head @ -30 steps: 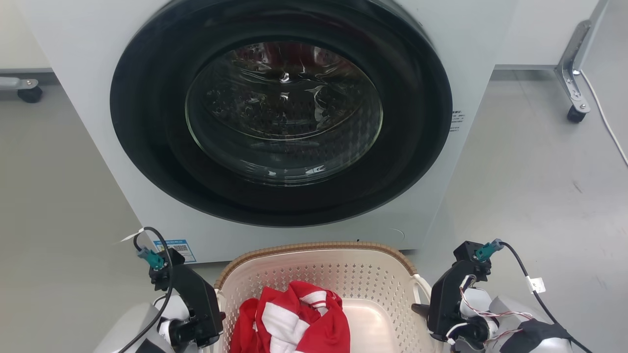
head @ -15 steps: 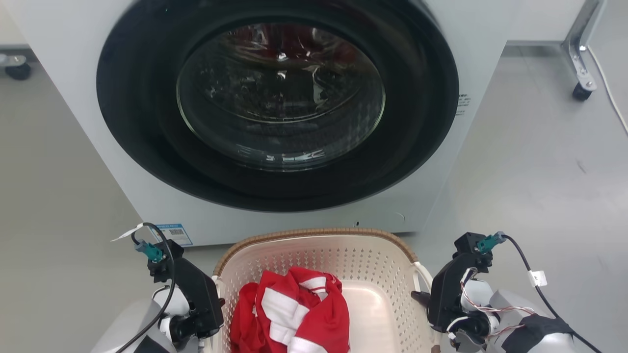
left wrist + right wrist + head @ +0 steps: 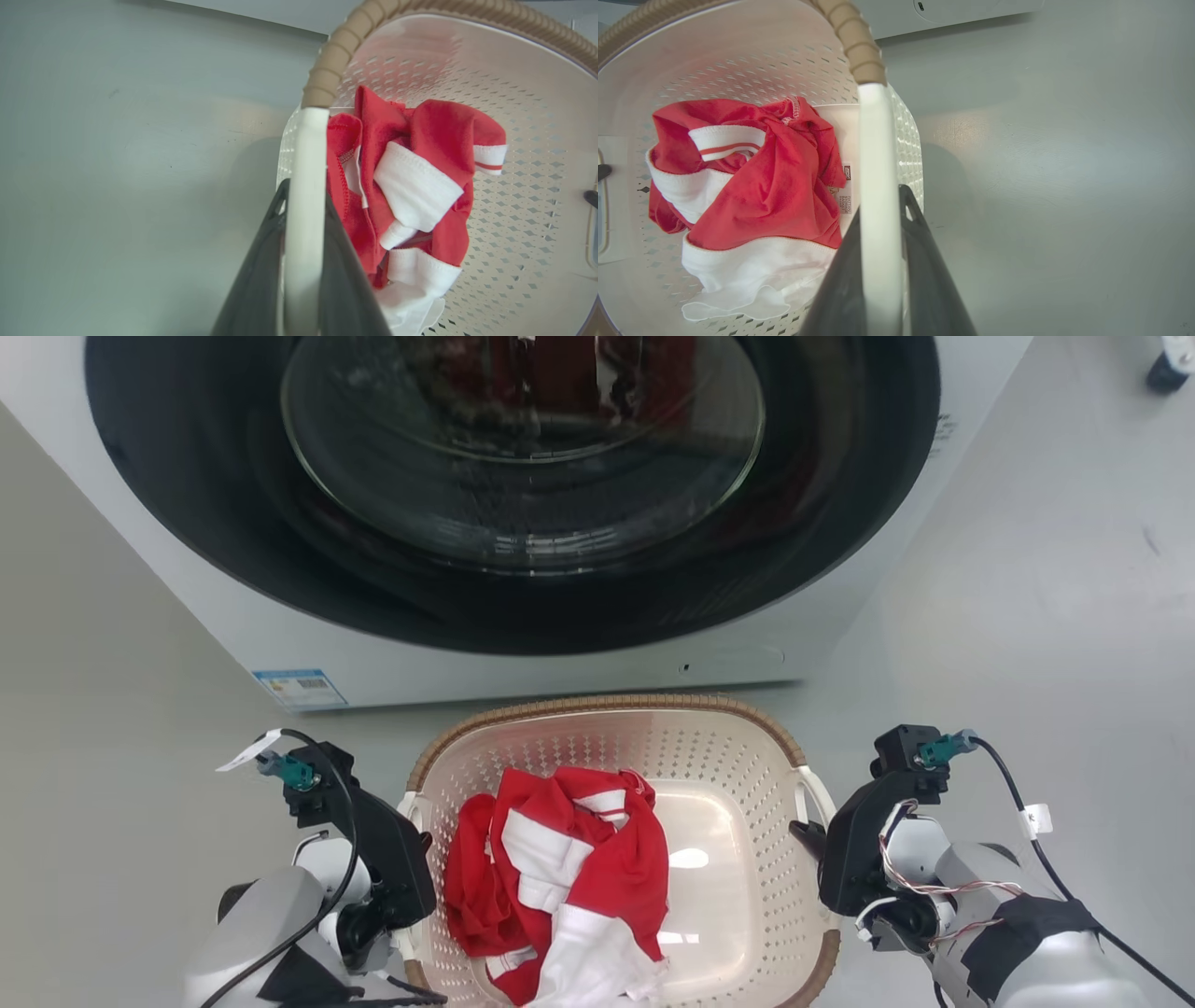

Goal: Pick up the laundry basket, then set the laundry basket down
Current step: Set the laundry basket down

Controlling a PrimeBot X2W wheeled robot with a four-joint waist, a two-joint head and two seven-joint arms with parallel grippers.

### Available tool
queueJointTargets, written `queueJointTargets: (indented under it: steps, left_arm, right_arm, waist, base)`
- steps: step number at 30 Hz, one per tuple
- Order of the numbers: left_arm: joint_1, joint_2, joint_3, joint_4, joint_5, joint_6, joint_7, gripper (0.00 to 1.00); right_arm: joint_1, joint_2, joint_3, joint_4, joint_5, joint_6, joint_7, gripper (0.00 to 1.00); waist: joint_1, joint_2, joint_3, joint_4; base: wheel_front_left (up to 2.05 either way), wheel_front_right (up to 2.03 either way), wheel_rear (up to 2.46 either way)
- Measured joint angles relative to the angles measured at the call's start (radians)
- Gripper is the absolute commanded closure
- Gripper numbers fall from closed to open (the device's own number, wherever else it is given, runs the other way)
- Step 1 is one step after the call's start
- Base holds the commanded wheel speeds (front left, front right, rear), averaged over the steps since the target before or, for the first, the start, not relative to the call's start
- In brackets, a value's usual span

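Cream-white perforated laundry basket (image 3: pixel 738 775) at six o'clock before the washing machine (image 3: pixel 467 663), red-and-white garment (image 3: pixel 569 868) inside, left gripper (image 3: pixel 415 863) clamped on its nine o'clock handle (image 3: pixel 303 186) and right gripper (image 3: pixel 810 840) clamped on its three o'clock handle (image 3: pixel 878 163), seemingly to carry it level.

The left claw (image 3: pixel 303 191) is seen clamped on the white side handle (image 3: pixel 306 140) of the laundry basket (image 3: pixel 514 116). One dark finger (image 3: pixel 259 280) is pressed to each side of the bar, and the handle is run straight up between them. Just above the handle, the brown woven-look rim (image 3: pixel 334 56) is curved off to the upper right. Inside, a crumpled red and white garment (image 3: pixel 420 158) is piled against the near wall, right next to the handle. Bare perforated wall is shown on the far side. Grey floor (image 3: pixel 117 163) is spread out to the left. A tiny dark tip (image 3: pixel 592 198) is caught at the right edge, too small to be identified.
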Motion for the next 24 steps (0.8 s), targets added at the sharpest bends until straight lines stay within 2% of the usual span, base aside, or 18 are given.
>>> queueJointTargets:
  steps: [24]
  left_arm:
    - [-0.157, -0.022, -0.040, -0.020, 0.098, 0.018, -0.249, 1.00]
  right_arm:
    - [-0.170, -0.045, 0.026, -0.009, -0.060, 0.000, -0.140, 1.00]
  waist:
    - [0.0002, 0.0001, 0.366, 0.025]
  base:
    - [0.00, 0.00, 0.00]
